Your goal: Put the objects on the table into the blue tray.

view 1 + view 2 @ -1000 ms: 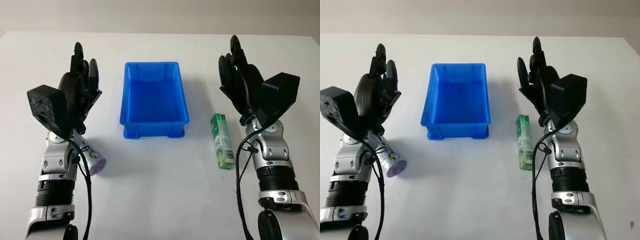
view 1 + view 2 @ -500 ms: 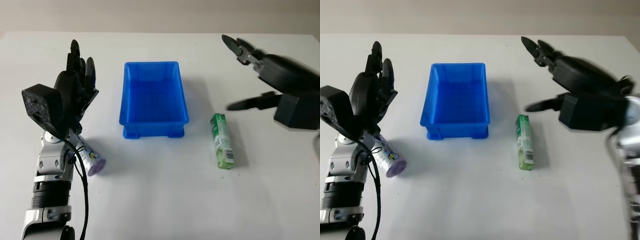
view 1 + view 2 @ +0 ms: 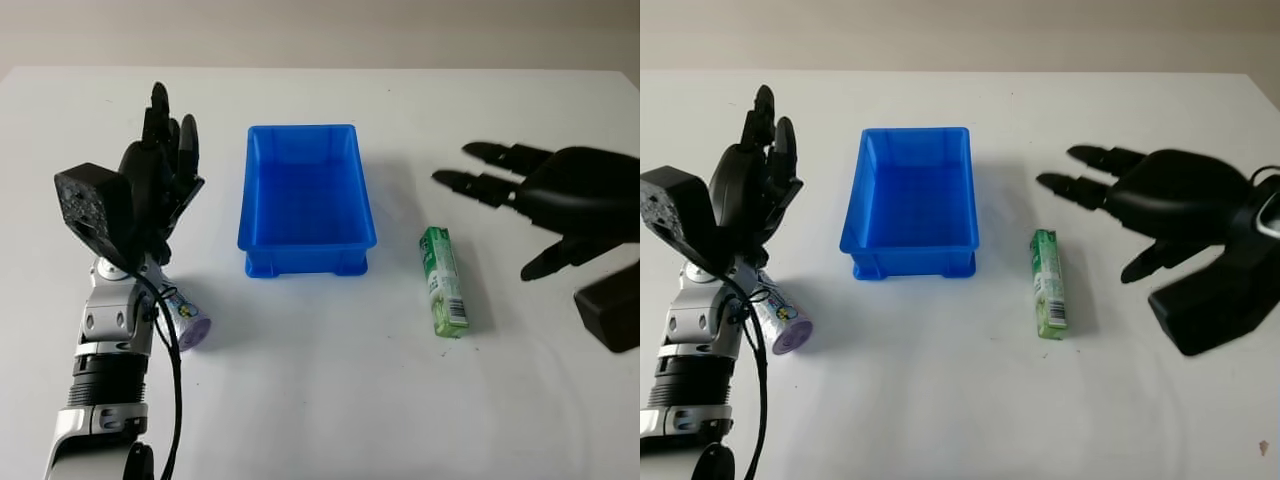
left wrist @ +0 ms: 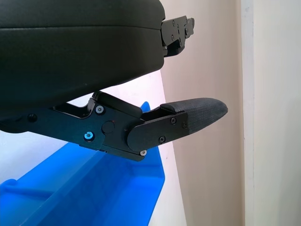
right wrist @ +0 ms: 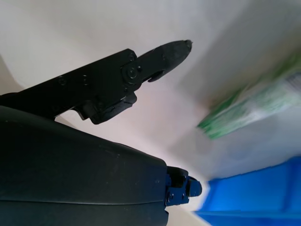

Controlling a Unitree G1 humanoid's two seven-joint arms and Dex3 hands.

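A blue tray sits mid-table with nothing in it. To its right lies a green carton, lengthwise on the white table. My right hand hovers open just right of the carton, fingers pointing toward the tray; the carton and a tray corner appear in the right wrist view. A small bottle with a purple cap lies at the left, partly hidden behind my left forearm. My left hand is raised open left of the tray, above the bottle. The tray wall appears in the left wrist view.
The white table stretches bare in front of the tray and to the far edge by the wall. My right wrist camera block hangs low near the table's right side.
My right hand has swung down and turned from raised to reaching level beside the green carton. The left hand has stayed nearly still.
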